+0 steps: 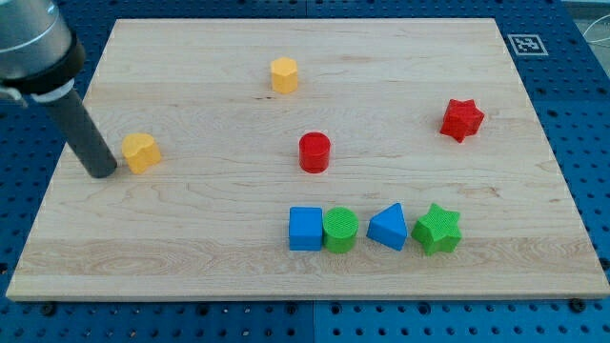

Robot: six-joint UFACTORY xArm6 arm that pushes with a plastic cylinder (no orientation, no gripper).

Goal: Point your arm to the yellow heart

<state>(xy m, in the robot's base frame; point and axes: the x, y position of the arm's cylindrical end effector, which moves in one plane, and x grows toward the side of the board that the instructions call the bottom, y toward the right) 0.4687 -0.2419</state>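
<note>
The yellow heart (141,151) lies on the wooden board (191,248) near the view's left edge. My tip (101,172) rests on the board just left of the heart, a small gap apart. The dark rod rises from the tip up toward the view's top left. A yellow hexagon block (284,74) sits near the view's top centre.
A red cylinder (315,151) stands mid-board. A red star (462,119) is at the view's right. A row at the view's bottom holds a blue cube (306,229), green cylinder (340,230), blue triangle (388,228) and green star (437,230).
</note>
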